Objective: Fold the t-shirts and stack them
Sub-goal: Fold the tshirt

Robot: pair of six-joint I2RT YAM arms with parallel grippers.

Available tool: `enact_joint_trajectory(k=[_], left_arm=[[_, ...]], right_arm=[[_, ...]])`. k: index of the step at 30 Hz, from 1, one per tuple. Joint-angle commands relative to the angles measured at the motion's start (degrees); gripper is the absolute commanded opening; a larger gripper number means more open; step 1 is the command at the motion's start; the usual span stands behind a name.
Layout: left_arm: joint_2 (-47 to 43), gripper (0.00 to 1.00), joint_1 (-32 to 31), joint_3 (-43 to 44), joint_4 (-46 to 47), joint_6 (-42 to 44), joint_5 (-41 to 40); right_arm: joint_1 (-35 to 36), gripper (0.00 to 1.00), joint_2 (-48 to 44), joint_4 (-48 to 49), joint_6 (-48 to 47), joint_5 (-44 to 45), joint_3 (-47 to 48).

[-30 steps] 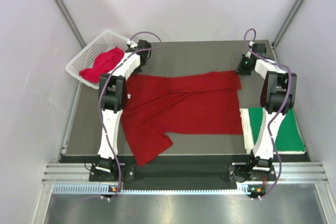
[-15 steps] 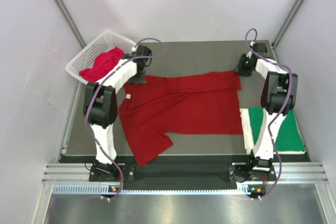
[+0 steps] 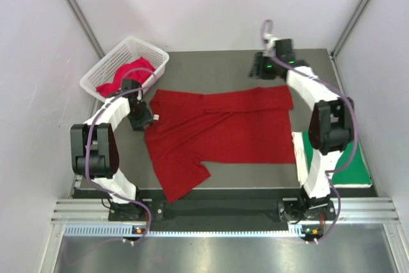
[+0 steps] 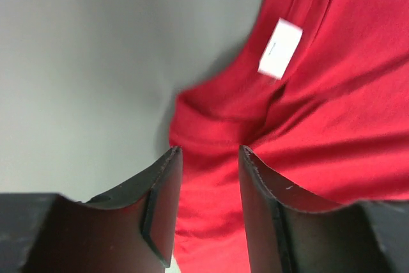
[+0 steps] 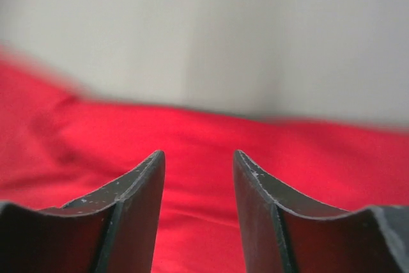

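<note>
A dark red t-shirt (image 3: 223, 132) lies spread over the grey table, one sleeve hanging toward the near edge. My left gripper (image 3: 139, 118) stands open at the shirt's left edge; in the left wrist view its fingers (image 4: 165, 190) straddle the red cloth (image 4: 332, 113) near a white label (image 4: 279, 55), gripping nothing. My right gripper (image 3: 259, 68) is open just beyond the shirt's far right corner, with red cloth (image 5: 192, 139) below its open jaws in the right wrist view. A folded green t-shirt (image 3: 348, 164) lies at the right edge. Another red t-shirt (image 3: 124, 73) sits crumpled in the basket.
The white lattice basket (image 3: 96, 76) stands at the table's far left corner. Bare grey table (image 3: 211, 68) shows behind the spread shirt. Walls close in on both sides, and a metal rail runs along the near edge.
Both grippers have opened and let go of the red shirt. The left arm swung out left and nearer along the shirt's edge. The right gripper moved left and farther back.
</note>
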Motion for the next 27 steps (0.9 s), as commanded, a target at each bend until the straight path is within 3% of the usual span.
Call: enact_joint_trajectory(k=[1,5,8,16,27], left_arm=[[-4.93,0.46,-0.87,-4.0,7.07,-1.67,7.37],[-5.11,0.47,-0.87,-8.23,10.23,-2.55,10.0],[-4.84,0.48,-0.87,-8.32,11.99,-2.82,10.89],[-1.77,0.47,-0.87,-4.89,12.26,-3.26,9.92],[1.31,0.41,-0.87,-5.33,14.98,-4.14,12.3]], right_arm=[[9.94,0.47,-1.6,5.9,-7.95,-8.31,-0.66],[19.34,0.46,3.4,4.94,-13.07,-11.57,5.74],[22.34,0.45,9.12,1.52,-13.08,-13.86,12.32],[26.92,0.43,16.42,4.94,-11.94,-15.27,16.03],[29.03,0.5,24.24,4.59,-12.99,-15.88,22.63]])
